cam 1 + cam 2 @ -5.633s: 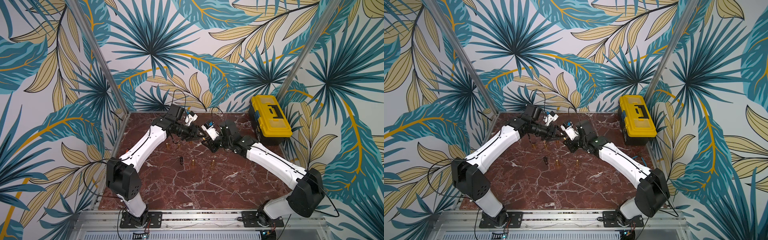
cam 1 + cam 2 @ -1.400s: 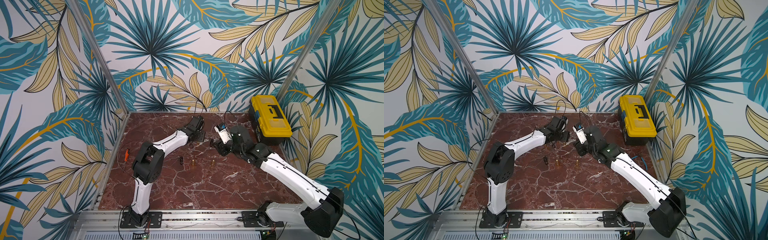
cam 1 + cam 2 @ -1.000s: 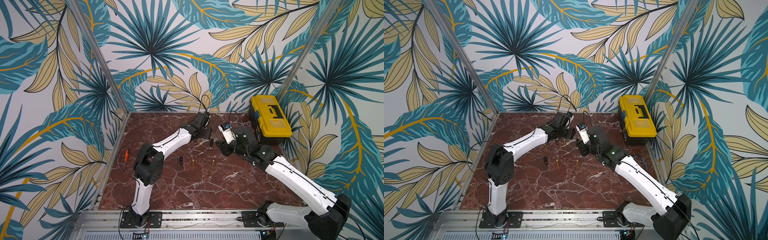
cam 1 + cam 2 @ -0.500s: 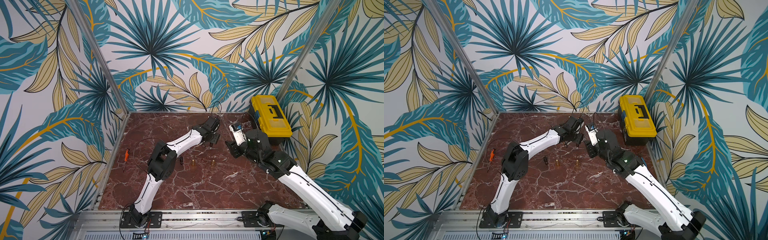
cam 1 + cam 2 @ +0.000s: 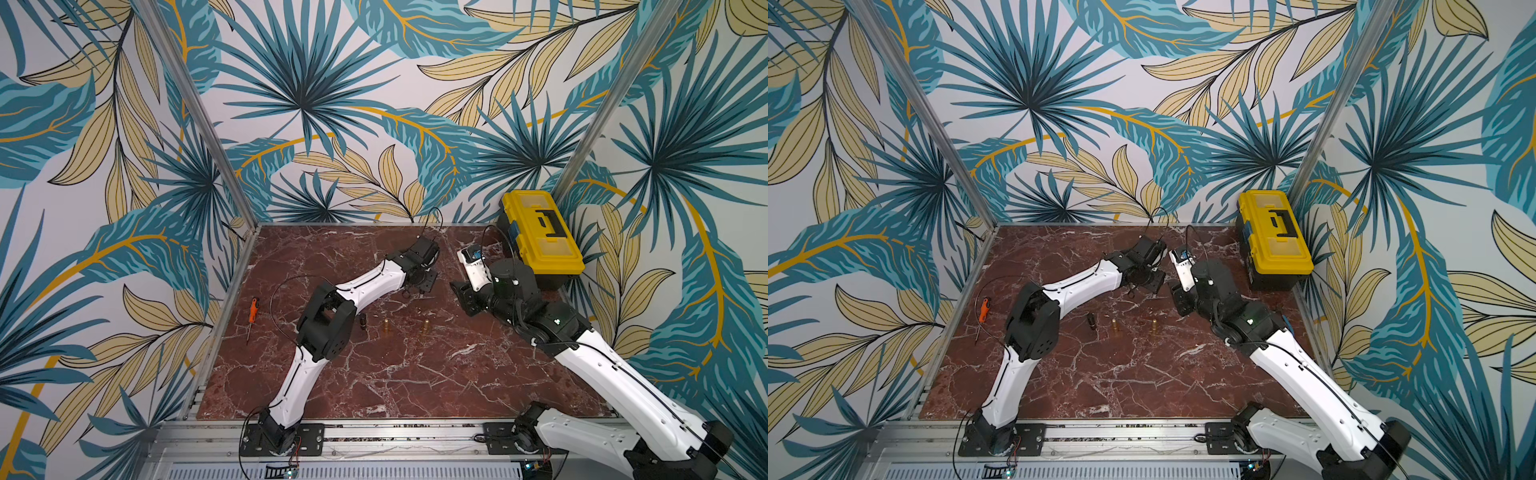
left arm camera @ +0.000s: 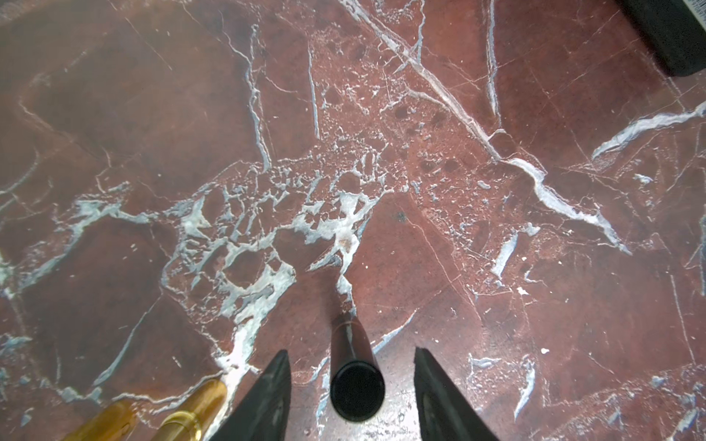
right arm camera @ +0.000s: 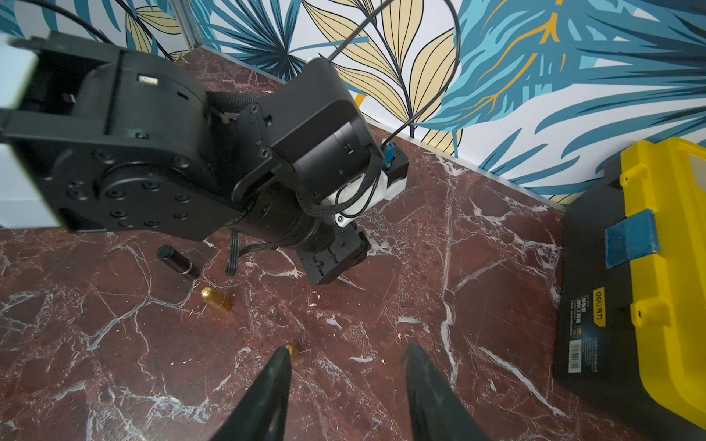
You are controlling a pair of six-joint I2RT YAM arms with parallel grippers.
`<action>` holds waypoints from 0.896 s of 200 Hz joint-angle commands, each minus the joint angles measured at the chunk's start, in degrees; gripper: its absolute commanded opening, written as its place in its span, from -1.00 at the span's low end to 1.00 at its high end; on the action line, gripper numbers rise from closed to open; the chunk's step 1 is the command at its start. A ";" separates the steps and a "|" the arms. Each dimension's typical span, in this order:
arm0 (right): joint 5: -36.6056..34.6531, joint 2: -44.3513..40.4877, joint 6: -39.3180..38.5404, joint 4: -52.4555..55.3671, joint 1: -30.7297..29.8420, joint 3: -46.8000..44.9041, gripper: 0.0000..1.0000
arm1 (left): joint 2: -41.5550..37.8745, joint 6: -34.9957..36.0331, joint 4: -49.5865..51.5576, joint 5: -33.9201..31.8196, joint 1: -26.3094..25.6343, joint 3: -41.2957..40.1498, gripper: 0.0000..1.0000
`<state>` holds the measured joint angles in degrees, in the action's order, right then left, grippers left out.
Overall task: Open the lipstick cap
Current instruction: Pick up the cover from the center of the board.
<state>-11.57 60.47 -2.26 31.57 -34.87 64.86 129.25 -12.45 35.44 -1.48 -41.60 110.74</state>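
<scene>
L gripper (image 6: pixel 349 349) spread round black lipstick (image 6: pixel 356 385), untouched; gold tubes (image 6: pixel 191 410) beside. R gripper (image 7: pixel 346 347) spread, empty.

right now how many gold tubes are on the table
2. The left gold tube sits right beside the dark lipstick; the right gold tube sits apart, further to the right. Others could be hidden from view.

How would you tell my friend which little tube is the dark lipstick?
Find the red marble table with the yellow toolbox in its back corner. Near the middle, three little tubes sit in a row. The dark lipstick is the end one farthest from the toolbox; the other two tubes are shiny gold.
</scene>
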 commanded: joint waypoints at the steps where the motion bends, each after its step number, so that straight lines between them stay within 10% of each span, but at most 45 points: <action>1: -0.08 0.83 -0.66 -1.11 -0.10 -1.57 0.00 | -0.18 -0.40 0.24 0.16 -0.59 1.14 0.04; 179: 0.41 0.59 -0.47 -1.68 -0.03 -1.86 -0.01 | 1.34 -0.56 1.03 -0.92 -0.75 1.37 -0.26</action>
<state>-11.53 61.82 -2.37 31.16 -34.87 63.94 129.49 -12.82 35.88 -1.76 -42.19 110.74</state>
